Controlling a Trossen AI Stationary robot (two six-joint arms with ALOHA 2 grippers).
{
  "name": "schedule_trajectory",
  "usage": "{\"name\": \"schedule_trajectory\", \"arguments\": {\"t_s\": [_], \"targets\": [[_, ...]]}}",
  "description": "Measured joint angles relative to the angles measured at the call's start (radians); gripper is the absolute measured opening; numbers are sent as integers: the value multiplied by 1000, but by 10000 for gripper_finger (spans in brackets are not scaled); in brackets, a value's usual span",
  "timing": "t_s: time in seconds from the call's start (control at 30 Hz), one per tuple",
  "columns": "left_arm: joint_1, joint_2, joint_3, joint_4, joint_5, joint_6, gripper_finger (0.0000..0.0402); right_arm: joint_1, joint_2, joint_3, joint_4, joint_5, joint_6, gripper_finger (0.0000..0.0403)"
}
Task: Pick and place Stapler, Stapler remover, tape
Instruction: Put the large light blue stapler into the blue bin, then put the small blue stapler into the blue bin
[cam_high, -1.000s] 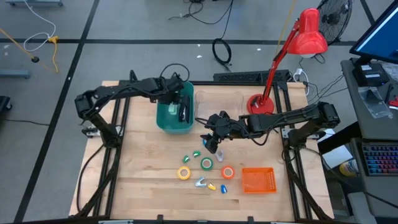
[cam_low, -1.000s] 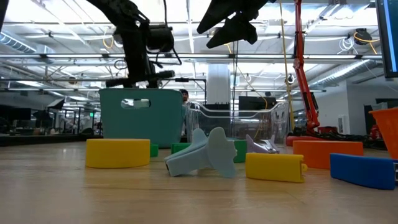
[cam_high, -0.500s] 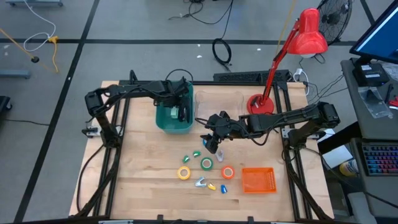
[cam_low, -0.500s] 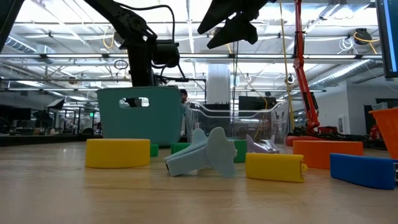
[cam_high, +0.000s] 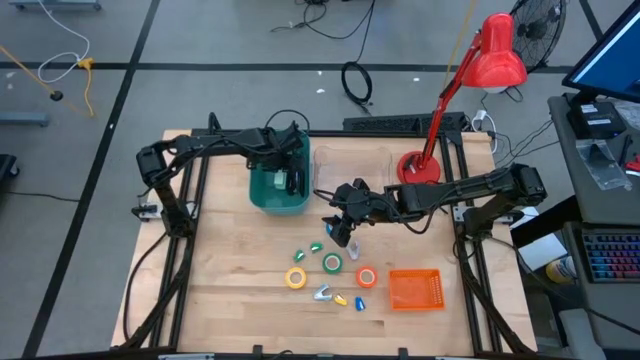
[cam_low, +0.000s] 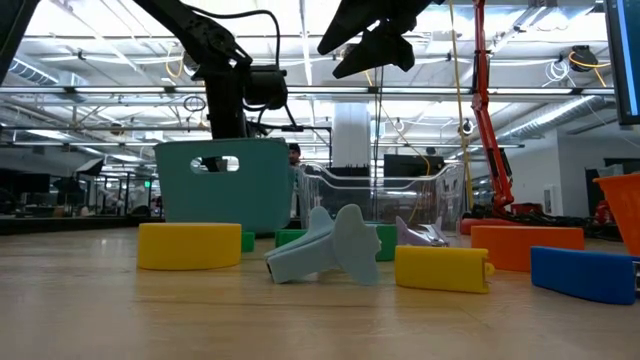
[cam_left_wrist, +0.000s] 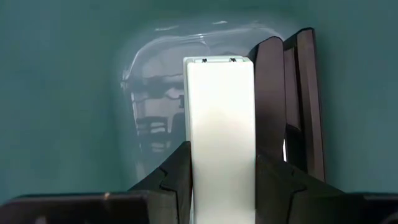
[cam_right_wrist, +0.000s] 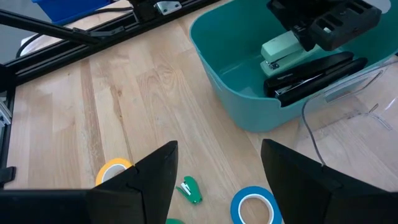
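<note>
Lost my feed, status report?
Left gripper inside teal plastic bin, jaws shut on pale green stapler. Right gripper open, hovering. Black stapler alongside.

staplers (cam_right_wrist: 314, 71) in bin (cam_high: 279, 190), tape rolls (cam_high: 331, 263) in front, tray (cam_high: 414, 289) right

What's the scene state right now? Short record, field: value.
left gripper: inside the teal bin, shut on the pale stapler
bin contents: a black stapler lies beside the pale one
right gripper: open, holding nothing, hovering above the table over the loose items
tape rolls on table: yellow, green, orange, blue
other containers: orange basket, clear bin beside the teal one
off-task: red desk lamp at the far edge
</note>
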Motion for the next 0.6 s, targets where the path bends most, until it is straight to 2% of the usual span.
{"name": "schedule_trajectory", "arguments": {"t_s": [0.27, 0.47, 0.6], "targets": [[0, 0, 0, 0, 17, 14, 125, 0, 0, 0, 0, 0, 0, 224], [-1, 0, 0, 0, 20, 20, 226, 0, 0, 0, 0, 0, 0, 224], [-1, 0, 0, 3, 34, 20, 261, 0, 0, 0, 0, 0, 0, 224]]}}
